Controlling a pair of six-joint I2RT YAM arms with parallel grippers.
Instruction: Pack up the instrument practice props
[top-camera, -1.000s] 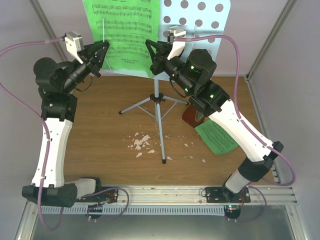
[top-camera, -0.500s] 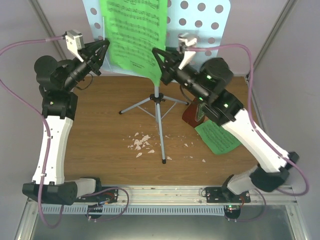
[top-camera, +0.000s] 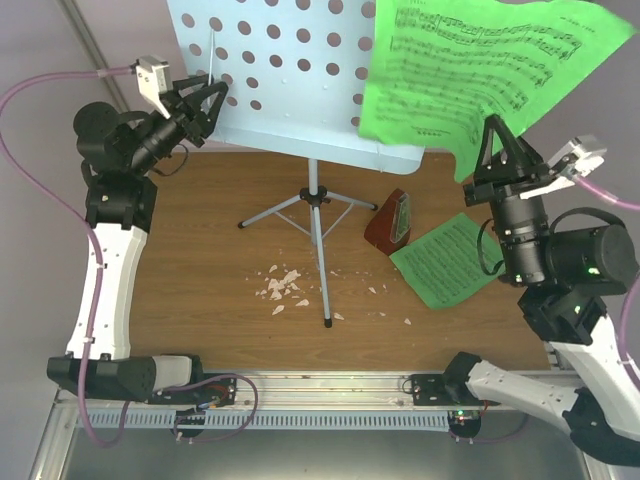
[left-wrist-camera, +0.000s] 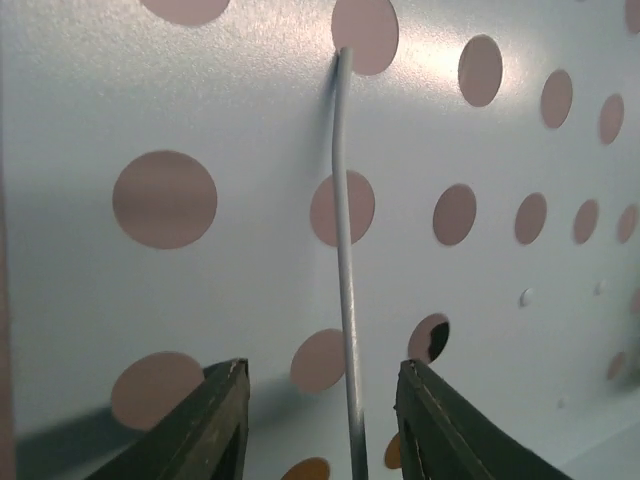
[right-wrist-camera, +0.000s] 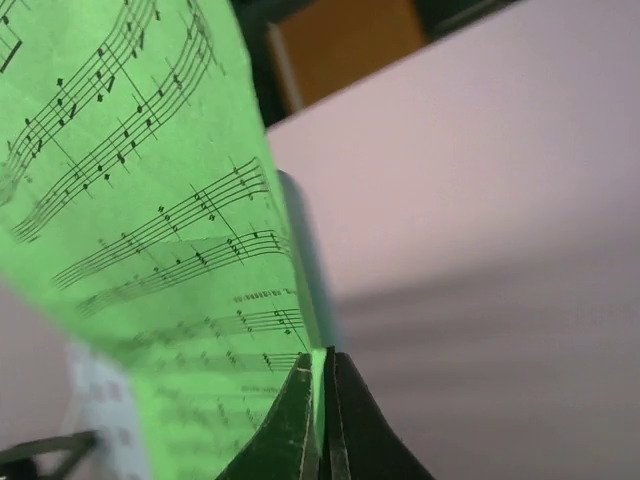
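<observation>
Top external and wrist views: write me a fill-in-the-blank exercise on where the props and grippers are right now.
1. The right gripper holds one sheet music page aloft, printed on ____ paper.
2. The left gripper is ____, its fingers either side of the thin wire on the music stand.
3. A second sheet lies flat on the table, right beside the ____.

Missing words: green; open; metronome.

A brown wood-grain bench top (top-camera: 190, 290) sits boxed in by pale lilac-grey walls (top-camera: 30, 40) along its far, left and right edges. A slanted metal post (top-camera: 85, 35) rises at the far left corner. A slotted aluminium rail (top-camera: 330, 385) runs along the near edge. The light is soft and even.
</observation>
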